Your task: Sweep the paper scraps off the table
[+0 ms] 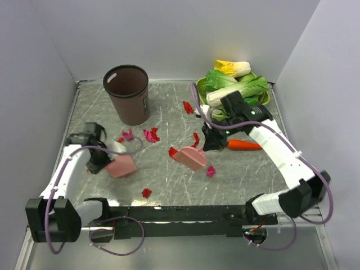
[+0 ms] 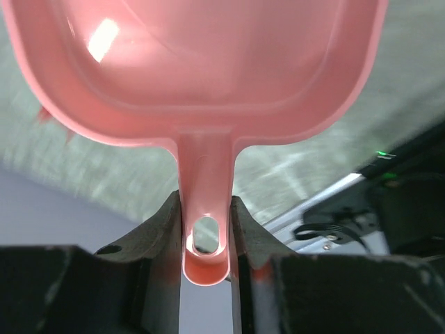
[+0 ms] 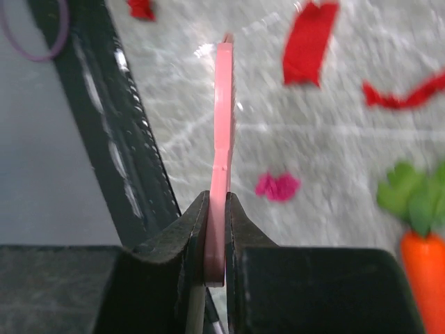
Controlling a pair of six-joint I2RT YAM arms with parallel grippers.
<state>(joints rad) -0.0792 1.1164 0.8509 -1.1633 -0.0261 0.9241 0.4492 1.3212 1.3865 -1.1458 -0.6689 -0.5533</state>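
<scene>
While poised over table w/ paper scraps mid-frame:
Clamps dustpan handle w/ L gripper; pinches pink brush w/ R gripper.

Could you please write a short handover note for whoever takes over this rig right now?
The left tool is shut on the pink dustpan handle; the pan's visible inside holds no scraps.
The right tool is shut on a pink brush, mid-table beside the carrot.
About eight paper scraps lie scattered over the table, several between the arms.
Done: both implements in hand.
Left: sweep scraps into the pan, then probably empty it into the brown bin.
</scene>
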